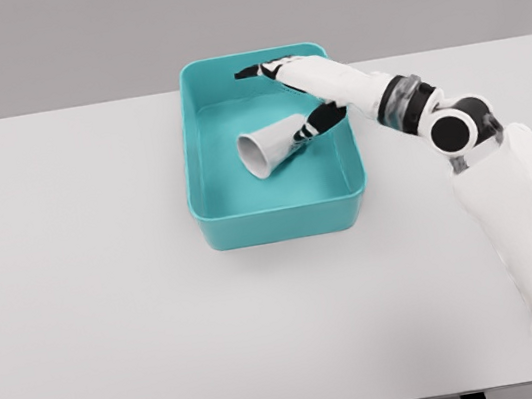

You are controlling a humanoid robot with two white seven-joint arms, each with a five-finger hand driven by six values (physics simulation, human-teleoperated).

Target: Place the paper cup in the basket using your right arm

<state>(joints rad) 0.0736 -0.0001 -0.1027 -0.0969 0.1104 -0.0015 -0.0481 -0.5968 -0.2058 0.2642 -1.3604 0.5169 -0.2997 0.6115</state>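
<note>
A white worktop [111, 305] fills most of the head view, with a plain grey wall behind it. A teal basket [281, 222], rectangular with rounded corners, sits on the worktop just behind the middle. Inside it, a white paper cup [268, 148] lies on its side, its open mouth turned toward the lower left. The right arm comes in from the lower right edge, bends at a dark joint, and reaches across the basket's right wall. The right hand [299, 98] hangs over the basket's interior with its fingers spread: the long fingers [261, 70] point left above the back rim, and the thumb [320, 122] touches or nearly touches the cup's narrow end.
</note>
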